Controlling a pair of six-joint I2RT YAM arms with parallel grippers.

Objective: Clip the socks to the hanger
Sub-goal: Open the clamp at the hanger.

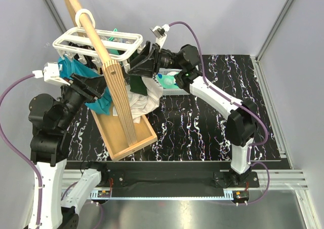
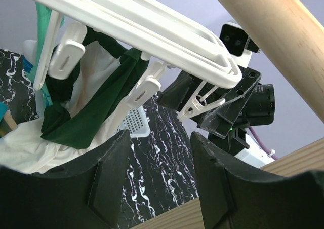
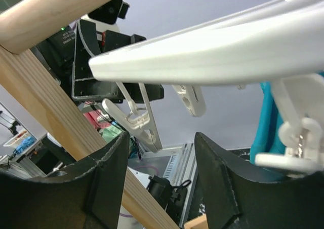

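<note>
top view: hanger (image 1: pixel 98 42) hangs by its round hook loop from the wooden pole (image 1: pixel 83 21), frame roughly level, long axis crossing the pole from the left arm's side to the right arm's side, clips pointing down. left gripper (image 1: pixel 101 87) sits left of the pole and below the frame; right gripper (image 1: pixel 137 63) sits right of the pole at the frame's end. only this view shows one mint green sock (image 1: pixel 167 80), lying in the mesh basket (image 1: pixel 172 87) right of the pole, apart from both grippers. teal cloth (image 1: pixel 98 103), white cloth (image 1: pixel 144 106) and dark green garment (image 1: pixel 144 84) are heaped around the pole's slatted stand (image 1: pixel 126 132). left wrist view: left gripper (image 2: pixel 157 178) has its fingers (image 2: pixel 109 173) spread with nothing between them; it looks up at the frame's underside (image 2: pixel 152 31), where a clip (image 2: pixel 144 87) hangs just beside the green garment (image 2: pixel 96 112), a detail hidden from above. right wrist view: right gripper (image 3: pixel 159 178) likewise spread and empty, under the frame's end bar (image 3: pixel 217 51), with a clip (image 3: pixel 134 117) hanging free beside the pole (image 3: pixel 50 11). no clip seen in either wrist view holds a sock
</note>
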